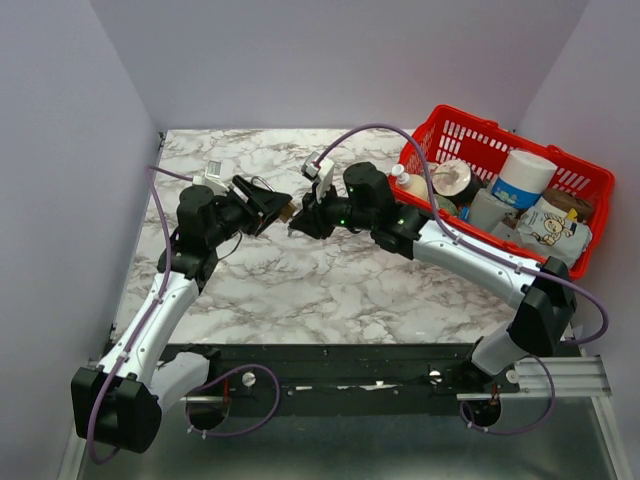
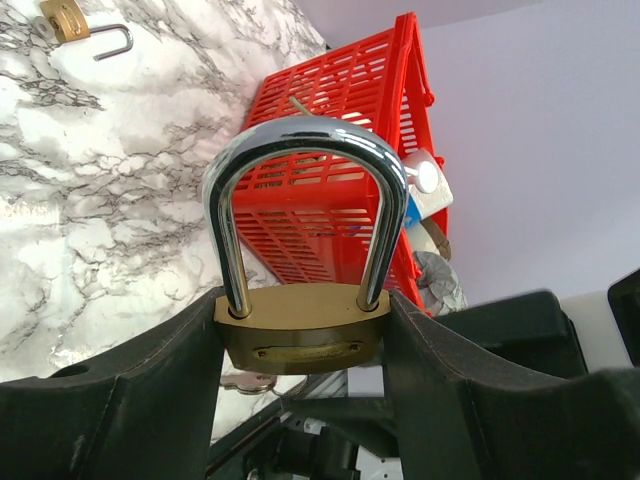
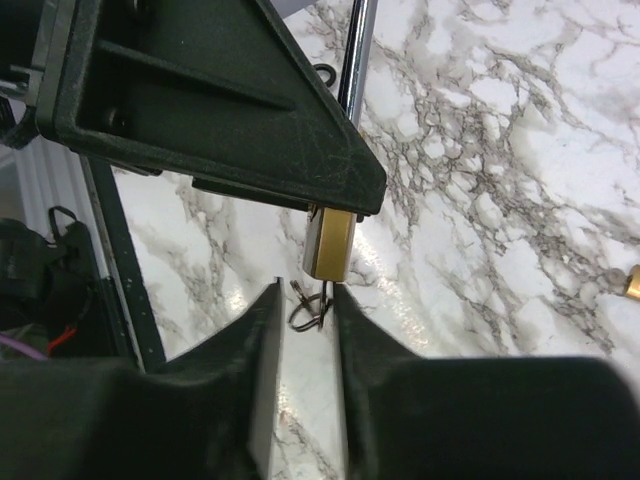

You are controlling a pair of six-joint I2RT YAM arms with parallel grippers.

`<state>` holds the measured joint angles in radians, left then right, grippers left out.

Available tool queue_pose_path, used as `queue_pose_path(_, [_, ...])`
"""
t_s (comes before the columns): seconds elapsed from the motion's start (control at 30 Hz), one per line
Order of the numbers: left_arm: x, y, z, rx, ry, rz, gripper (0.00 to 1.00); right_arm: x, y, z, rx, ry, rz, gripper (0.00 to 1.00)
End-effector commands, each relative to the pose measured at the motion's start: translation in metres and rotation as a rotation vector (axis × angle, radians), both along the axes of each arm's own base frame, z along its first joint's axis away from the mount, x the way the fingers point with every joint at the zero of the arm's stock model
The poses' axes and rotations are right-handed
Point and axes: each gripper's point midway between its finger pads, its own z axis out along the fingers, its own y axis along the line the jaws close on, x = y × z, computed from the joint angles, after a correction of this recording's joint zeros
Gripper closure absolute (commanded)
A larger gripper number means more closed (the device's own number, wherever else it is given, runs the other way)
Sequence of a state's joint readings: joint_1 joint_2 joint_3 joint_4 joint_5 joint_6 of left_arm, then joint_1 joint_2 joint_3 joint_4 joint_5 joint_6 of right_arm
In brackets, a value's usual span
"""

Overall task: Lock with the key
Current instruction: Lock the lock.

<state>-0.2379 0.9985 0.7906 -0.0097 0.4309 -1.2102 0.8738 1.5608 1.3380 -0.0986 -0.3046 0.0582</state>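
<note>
My left gripper [image 1: 272, 208] is shut on a brass padlock [image 1: 286, 212] and holds it above the marble table. In the left wrist view the padlock [image 2: 300, 325] sits clamped between both fingers, and its steel shackle [image 2: 300, 140] is seated in both holes. My right gripper [image 1: 297, 222] is right at the padlock's underside. In the right wrist view the padlock [image 3: 330, 243] hangs just past my fingertips. A key with its wire ring [image 3: 312, 305] hangs from the padlock's bottom, in the gap between my slightly parted fingers of the right gripper [image 3: 308, 300].
A red basket [image 1: 590, 185] full of bottles and packets stands at the back right; it also shows in the left wrist view [image 2: 330, 150]. A second small brass padlock [image 2: 62, 18] with an open shackle lies on the table behind.
</note>
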Motion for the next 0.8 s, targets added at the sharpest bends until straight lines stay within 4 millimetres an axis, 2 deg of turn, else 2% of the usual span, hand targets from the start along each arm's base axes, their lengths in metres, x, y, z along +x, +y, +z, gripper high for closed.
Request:
queue_pose_path(0.0, [-0.006,-0.005,0.028,-0.046,-0.070,-0.026,1.00,-0.002,0.008,0.003,0.013,-0.003,0.039,0.76])
queue_pose_path(0.03, [-0.006,-0.005,0.030,-0.046,-0.075,-0.025,1.00,-0.003,0.007,-0.001,0.006,0.007,0.039,0.79])
queue_pose_path(0.07, [-0.005,-0.004,0.031,-0.046,-0.077,-0.024,1.00,-0.004,0.007,-0.001,0.005,0.007,0.040,0.86])
queue_pose_path(0.17, [-0.004,-0.004,0.031,-0.036,-0.085,-0.022,1.00,-0.004,0.004,-0.003,-0.001,0.008,0.035,0.99])
queue_pose_path(0.33, [0.004,0.000,0.036,-0.025,-0.100,0.008,1.00,-0.009,0.000,-0.003,-0.001,0.015,0.043,0.99])
queue_pose_path(0.57, [0.027,0.018,0.044,0.013,-0.124,0.109,1.00,-0.023,-0.005,-0.014,-0.006,0.067,0.066,0.99])
queue_pose_path(0.77, [0.045,0.032,0.038,0.019,-0.092,0.204,1.00,-0.023,-0.008,-0.022,-0.013,0.097,0.039,0.99])
